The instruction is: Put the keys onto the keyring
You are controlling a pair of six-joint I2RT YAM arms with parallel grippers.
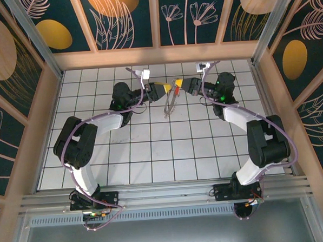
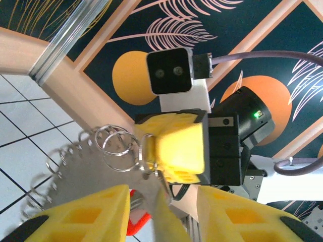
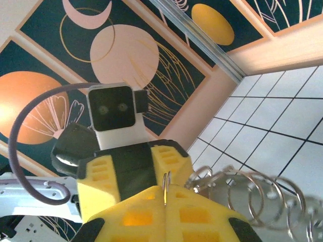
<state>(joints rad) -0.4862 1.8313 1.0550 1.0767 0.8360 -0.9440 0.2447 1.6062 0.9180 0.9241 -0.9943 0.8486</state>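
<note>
Over tiles (image 1: 152,148) at twelve o'clock, the keyring (image 2: 117,146) is pinched by the closed right gripper (image 1: 177,85); the key (image 2: 140,224), between the jaws of the half-open left gripper (image 1: 163,88), seems not threaded yet.

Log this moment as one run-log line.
right gripper: shut on keyring, held up | left gripper: jaws apart around key, yellow head showing | key threaded: cannot tell

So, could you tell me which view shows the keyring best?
The left wrist view: there the keyring appears close, its nearest linked rings sharp. The right wrist view has its rings blurring toward the frame edge. From the top external view it is a tiny thin strand.
</note>
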